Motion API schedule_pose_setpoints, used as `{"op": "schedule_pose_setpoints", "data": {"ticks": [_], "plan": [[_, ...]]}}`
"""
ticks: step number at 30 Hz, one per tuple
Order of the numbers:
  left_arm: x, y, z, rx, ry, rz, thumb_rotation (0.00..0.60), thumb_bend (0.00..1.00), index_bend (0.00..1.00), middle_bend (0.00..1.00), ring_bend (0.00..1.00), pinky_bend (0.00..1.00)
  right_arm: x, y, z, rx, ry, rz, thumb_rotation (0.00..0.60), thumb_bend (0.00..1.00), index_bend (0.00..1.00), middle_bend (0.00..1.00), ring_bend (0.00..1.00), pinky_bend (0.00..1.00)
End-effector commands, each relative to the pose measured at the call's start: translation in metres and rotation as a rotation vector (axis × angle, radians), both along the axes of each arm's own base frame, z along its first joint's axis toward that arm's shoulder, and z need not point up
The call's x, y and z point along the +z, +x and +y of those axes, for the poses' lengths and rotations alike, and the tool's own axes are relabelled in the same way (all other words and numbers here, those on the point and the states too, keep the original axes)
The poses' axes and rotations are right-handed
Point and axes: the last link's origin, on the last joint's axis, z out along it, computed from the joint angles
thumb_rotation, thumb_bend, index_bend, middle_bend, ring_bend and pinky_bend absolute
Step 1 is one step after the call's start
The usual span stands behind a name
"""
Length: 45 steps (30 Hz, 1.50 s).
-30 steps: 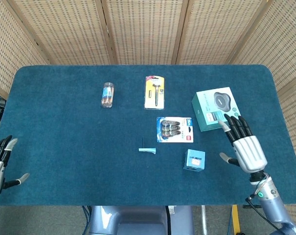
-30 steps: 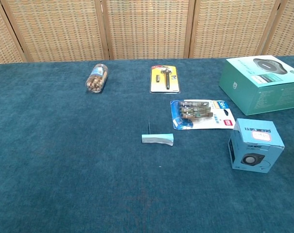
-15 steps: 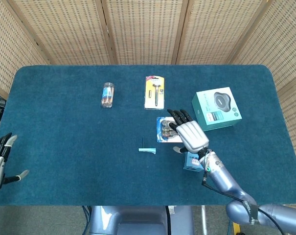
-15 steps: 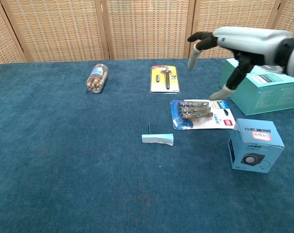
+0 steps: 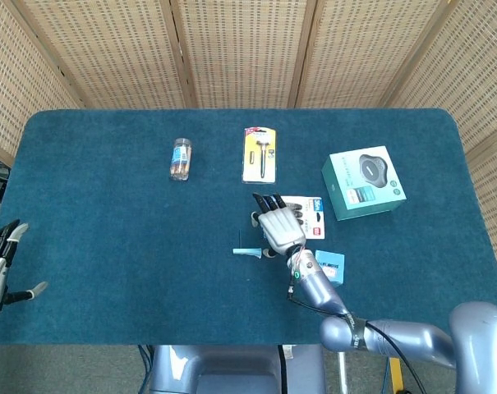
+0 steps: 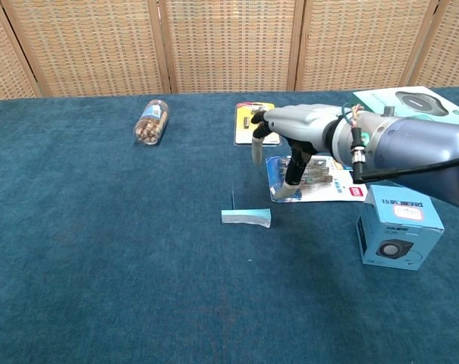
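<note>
While the right hand is hovering over the middle of the bench, its fingers are spread apart and pointing downward, holding nothing. In the chest view the same hand is hanging above the left end of the blue blister pack, which is lying flat just behind the small pale blue packet. That packet is lying near the hand's fingertips but apart from them; whether any fingertip is touching the blister pack cannot be told. A small blue cube box is standing to the right of the packet, near the blister pack's corner. Further back and to the right, a larger teal box is sitting on the bench, well apart from the hand. Behind the hand, a yellow carded tool pack is lying flat, and to its left a small clear bottle is lying on its side.

The left hand is showing only at the lower left edge of the head view, over the bench's near left corner, with its fingers apart and holding nothing; it is lying well away from every item on the blue cloth.
</note>
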Motion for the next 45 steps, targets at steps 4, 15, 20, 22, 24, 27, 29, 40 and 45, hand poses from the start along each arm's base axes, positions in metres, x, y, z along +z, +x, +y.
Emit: {"op": "schedule_pose_setpoints", "data": {"ticks": [4,15,20,22,24,27,29,40,45], "plan": [[0.000,-0.001,0.001,0.003,-0.001,-0.001,0.600,0.00,0.00,0.00,0.00,0.00,-0.010,0.000,0.001,-0.058,0.020,0.003,0.600,0.21,0.41,0.00,0.00,0.00],[-0.001,0.001,0.000,0.002,0.000,0.002,0.600,0.00,0.00,0.00,0.00,0.00,-0.024,0.001,0.007,-0.172,0.048,-0.084,0.600,0.26,0.42,0.00,0.00,0.00],[-0.002,0.001,0.000,0.002,-0.005,0.006,0.600,0.00,0.00,0.00,0.00,0.00,-0.032,0.003,0.009,-0.195,0.065,-0.109,0.600,0.26,0.42,0.00,0.00,0.00],[-0.002,0.001,0.001,0.001,-0.005,0.006,0.600,0.00,0.00,0.00,0.00,0.00,-0.035,0.004,0.011,-0.200,0.070,-0.117,0.600,0.26,0.42,0.00,0.00,0.00],[-0.002,0.001,0.001,0.002,-0.004,0.005,0.600,0.00,0.00,0.00,0.00,0.00,-0.038,0.004,0.011,-0.201,0.072,-0.114,0.600,0.26,0.43,0.00,0.00,0.00],[-0.001,0.000,0.001,0.004,-0.002,0.001,0.600,0.00,0.00,0.00,0.00,0.00,-0.044,0.004,0.012,-0.202,0.068,-0.108,0.600,0.26,0.43,0.00,0.00,0.00],[-0.001,0.000,0.001,0.002,-0.002,0.000,0.600,0.00,0.00,0.00,0.00,0.00,-0.046,0.003,0.012,-0.208,0.060,-0.112,0.600,0.26,0.43,0.00,0.00,0.00],[0.000,0.000,0.001,0.003,-0.002,-0.005,0.600,0.00,0.00,0.00,0.00,0.00,-0.058,0.001,0.014,-0.203,0.056,-0.106,0.600,0.31,0.46,0.00,0.00,0.00],[0.000,0.000,0.001,0.002,-0.006,-0.005,0.600,0.00,0.00,0.00,0.00,0.00,-0.061,-0.001,0.014,-0.203,0.053,-0.093,0.600,0.38,0.46,0.00,0.00,0.00]]}}
